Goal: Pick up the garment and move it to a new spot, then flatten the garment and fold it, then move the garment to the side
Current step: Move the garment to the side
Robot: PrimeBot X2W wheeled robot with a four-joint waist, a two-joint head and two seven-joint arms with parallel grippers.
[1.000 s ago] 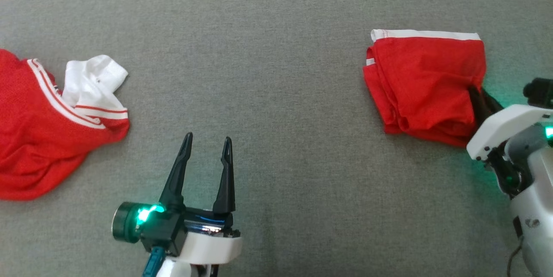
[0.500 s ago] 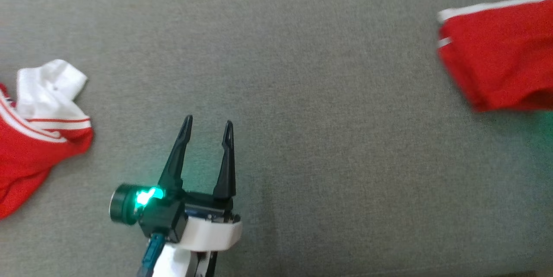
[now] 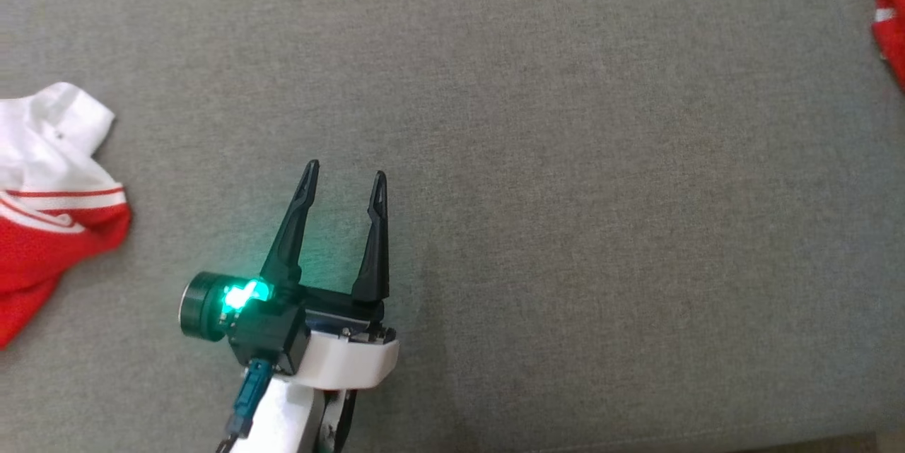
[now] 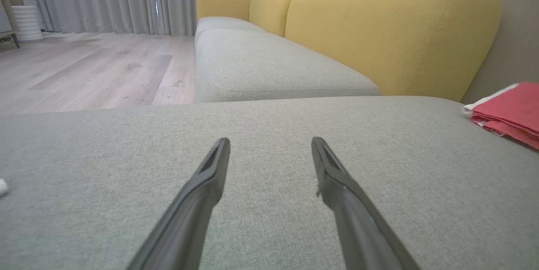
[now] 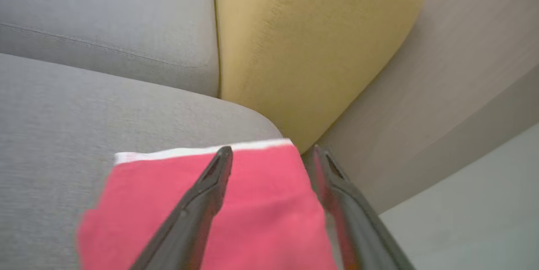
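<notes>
- Since a second ago the head camera has swung right. The folded red garment with white trim (image 3: 894, 36) now shows as a sliver at the far right edge of the head view, and the right gripper (image 5: 271, 148) has let go of it.
- The right jaws stand apart just above that folded garment, which lies flat at the right end of the grey fabric sofa seat (image 3: 565, 191), its white-trimmed edge on the far side.
- The left gripper (image 3: 345, 170) has its jaws apart and empty, pointing far over bare cushion.
- A crumpled red-and-white garment (image 3: 63, 234) lies to the left of the left jaws. The left arm is clearly the nearer one, so it likely makes the next pick. The frame cuts this garment off, so I cannot tell its long axis.
- Count: two garments — one folded, one crumpled — and two grippers.
</notes>
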